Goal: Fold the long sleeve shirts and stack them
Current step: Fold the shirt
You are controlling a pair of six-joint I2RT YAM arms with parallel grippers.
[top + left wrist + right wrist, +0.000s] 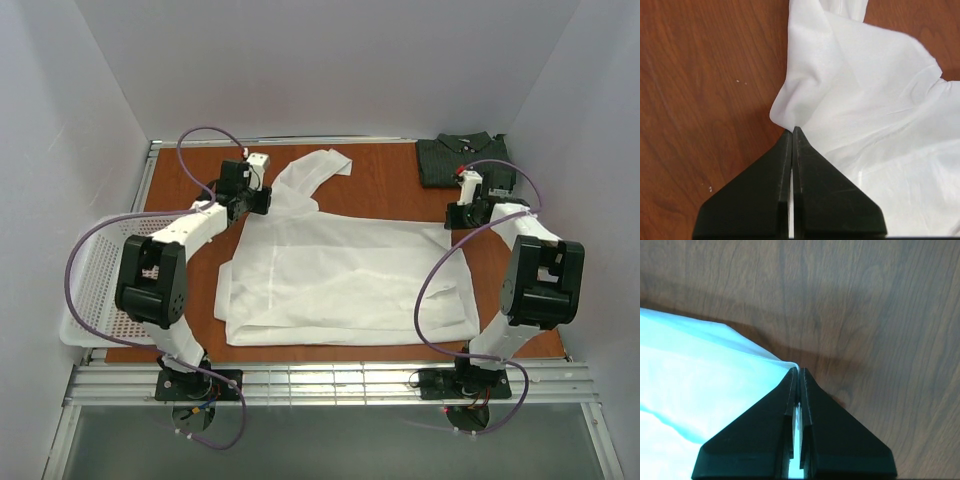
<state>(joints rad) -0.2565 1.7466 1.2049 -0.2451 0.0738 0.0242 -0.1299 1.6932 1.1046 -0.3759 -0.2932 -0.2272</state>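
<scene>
The white shirt [340, 275] lies spread mid-frame on the table [385, 185], its upper corners pinched in the closed jaws of the left gripper [792, 131] and right gripper [798, 372]. The dark shirt [455, 158] sits folded at upper right, and the mesh basket [90, 290] at the left edge.

Overhead view, 2 close wrist views (sharing white shirt [340, 280]).

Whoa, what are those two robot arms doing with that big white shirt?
It looks like they are partway through folding it. The white shirt lies spread on the brown table, and each arm pinches one far edge of it: the left gripper by the shoulder near the loose sleeve, the right gripper at the opposite corner. Both are shut on the cloth. The dark shirt sits already folded in the far right corner, and a white basket sits at the left.
</scene>
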